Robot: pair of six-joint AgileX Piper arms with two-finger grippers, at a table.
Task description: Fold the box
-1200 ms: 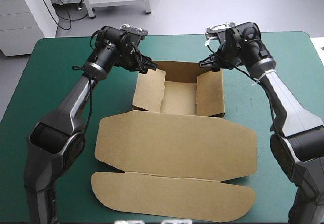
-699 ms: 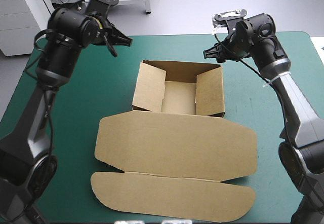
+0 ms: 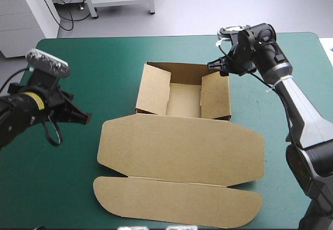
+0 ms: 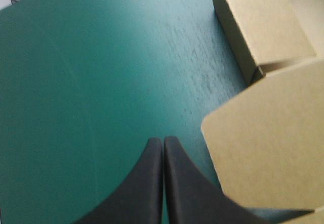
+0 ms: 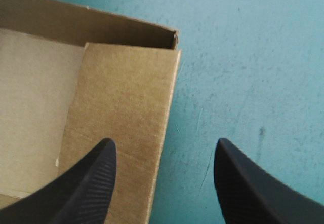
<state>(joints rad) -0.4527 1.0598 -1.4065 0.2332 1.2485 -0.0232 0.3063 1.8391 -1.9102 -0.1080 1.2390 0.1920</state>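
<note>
At the middle of the tabletop (image 3: 119, 53), on its teal-green cover, lies the brown box of cut board (image 3: 179, 141). Its open tray (image 3: 184, 101) stands toward the far edge and holds only its own pale floor and two side flaps leaning inward. The broad lid (image 3: 177, 149) lies flat toward the near edge and ends in a long rounded flap (image 3: 177, 199). My left gripper (image 4: 163, 140) is pressed together, its black fingers (image 4: 187, 193) meeting in one point over bare cover near the left edge, with the lid's rounded left corner just beside it and the tray's left wall ahead. That arm is held high, coming in from the left edge. My right gripper (image 5: 162, 148) is spread at the tray's far right corner, one finger over the inward flap and the other over the cover outside. I cannot tell whether it touches the board. That arm reaches up along the right edge, wrist bent toward the box.
</note>
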